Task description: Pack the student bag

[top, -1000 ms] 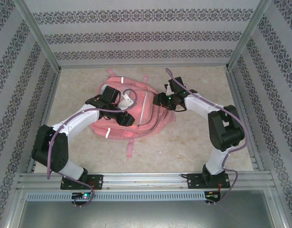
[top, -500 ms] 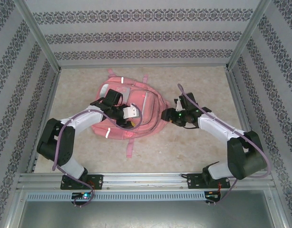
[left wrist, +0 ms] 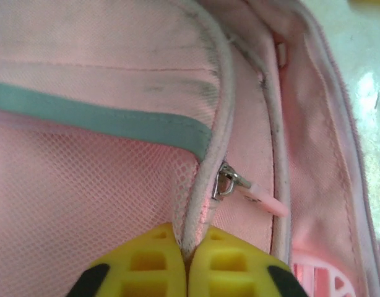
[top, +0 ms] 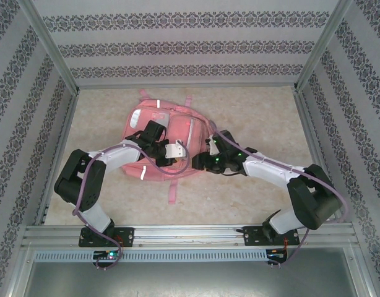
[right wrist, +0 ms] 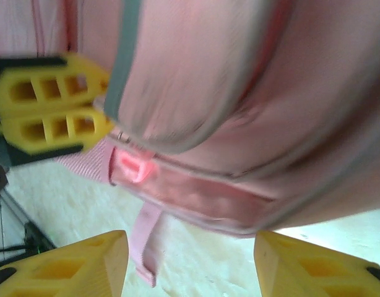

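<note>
The student bag (top: 189, 127) lies flat on the counter (top: 258, 111), centre-left of the overhead frame. My left tool (left wrist: 187, 263) pinches its piped seam beside a zipper pull (left wrist: 227, 184); my right tool (right wrist: 190, 260) gapes wide at its lower-right edge.

Pink student bag (top: 185, 127), grey-green strip (left wrist: 103, 117) and pink mesh (left wrist: 85, 198) on one panel, white strips (top: 158, 103) on top. Yellow jaws on left gripper (left wrist: 187, 240) and right gripper (right wrist: 190, 247). Cream marbled desk (top: 258, 117). White walls (top: 190, 46) banded with dark floral stripes.
</note>
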Tool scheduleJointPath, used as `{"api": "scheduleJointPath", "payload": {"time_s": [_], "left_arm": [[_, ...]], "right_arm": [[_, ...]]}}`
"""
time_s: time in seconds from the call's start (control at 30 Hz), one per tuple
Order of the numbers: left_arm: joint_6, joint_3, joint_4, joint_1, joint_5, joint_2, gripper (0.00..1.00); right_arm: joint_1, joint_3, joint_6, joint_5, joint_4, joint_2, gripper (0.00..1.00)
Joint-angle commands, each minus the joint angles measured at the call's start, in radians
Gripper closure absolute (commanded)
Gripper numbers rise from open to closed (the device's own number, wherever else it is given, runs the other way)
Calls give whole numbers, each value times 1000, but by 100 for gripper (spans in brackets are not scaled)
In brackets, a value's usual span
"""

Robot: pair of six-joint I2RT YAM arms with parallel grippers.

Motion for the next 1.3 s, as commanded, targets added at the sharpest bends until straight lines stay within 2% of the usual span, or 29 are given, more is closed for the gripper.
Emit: {"api": "scheduleJointPath", "payload": {"time_s": [0.0,0.07,0.13,0.2,0.4,0.53,0.6,0.73,0.8,0.87,0.97,1.13,1.2,1.27], "left_arm": [[-62,40,-98,-8,119,4,100],[-84,58,-132,-9,153,7,100],[-103,69,-153,-7,191,12,100],[-133,74,-149,-6,210,15,100],[-255,92,-112,0,289,17,100],[-282,76,-69,3,317,11,100],[-287,75,-71,4,318,12,100],[-266,72,-81,5,306,11,100],[-246,75,-95,8,290,5,100],[-206,75,-117,15,268,-3,100],[-67,49,-152,30,258,-28,100],[88,59,-246,74,279,-39,100],[132,84,-298,85,269,-32,100],[179,99,-334,98,266,-29,100]], "right_arm": [[59,-8,-71,33,100,11,47],[104,4,-114,102,111,5,48],[164,9,-161,250,106,-17,49],[200,1,-174,351,123,-29,55],[245,14,-148,455,173,46,62],[268,23,-63,603,173,51,63],[268,33,-53,617,171,64,67],[268,60,-28,628,134,94,92],[267,48,-19,635,131,79,100],[260,31,-31,641,110,44,100],[205,15,-144,587,36,-13,100],[44,-17,-384,403,-27,-44,100],[29,-7,-483,392,-47,-41,100],[21,9,-542,460,-76,-35,100]]}}
